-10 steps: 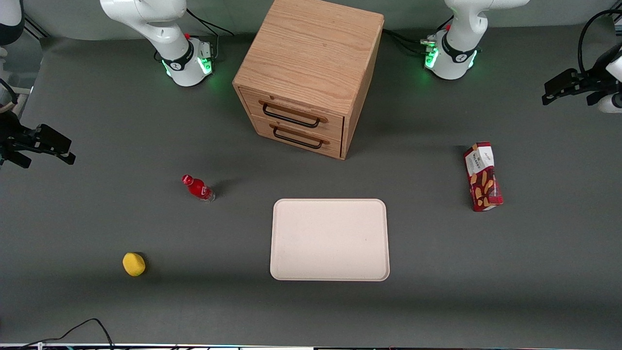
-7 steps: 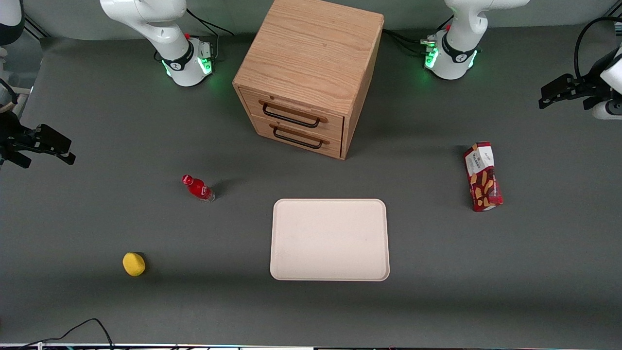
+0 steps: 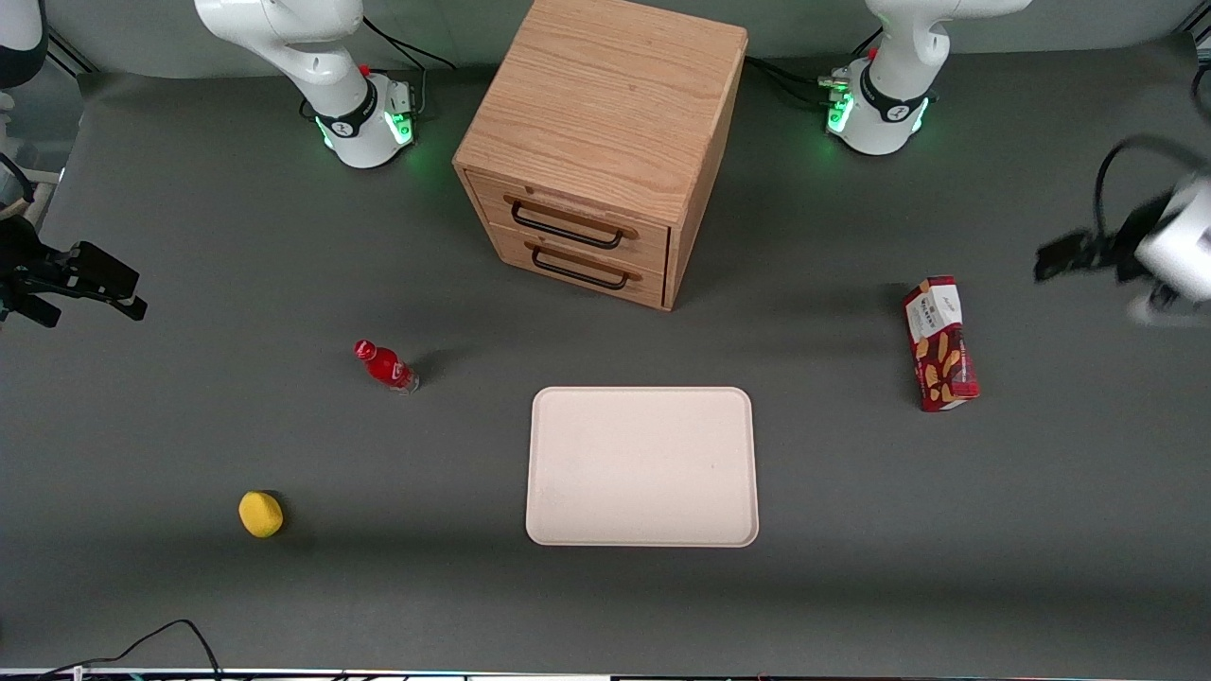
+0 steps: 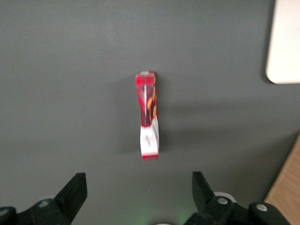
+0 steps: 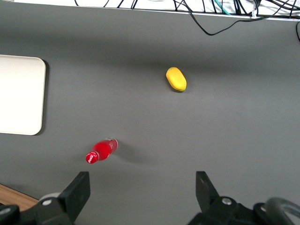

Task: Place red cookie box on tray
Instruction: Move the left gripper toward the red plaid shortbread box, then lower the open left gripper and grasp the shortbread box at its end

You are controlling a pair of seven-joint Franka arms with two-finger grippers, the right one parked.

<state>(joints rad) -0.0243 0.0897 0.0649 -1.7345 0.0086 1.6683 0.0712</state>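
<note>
Since the earlier frames the left arm's gripper has dropped lower and come nearer the front camera, closing on the red cookie box, while every item on the table has kept its place. That box lies on the grey table toward the working arm's end, apart from the gripper and a little nearer the front camera than it. It lies lengthwise, with its white end panel pointing toward the arm bases. Nothing touches it.

From the wrist camera the red cookie box shows ahead of the gripper, centred between the two black fingers, which stand wide apart with bare table between them. This view shows the spread of the fingers plainly, where the front view shows the gripper only as a smeared dark shape.

The tray sits flat on the table, well apart from the box toward the middle, with its surface bare. The wrist view catches only one rounded corner of the tray and a sliver of wood at its edge.

The front view takes in the wooden drawer cabinet, farther from the front camera than the tray. A small red bottle and a yellow fruit lie toward the parked arm's end, and the right wrist view also shows both.
</note>
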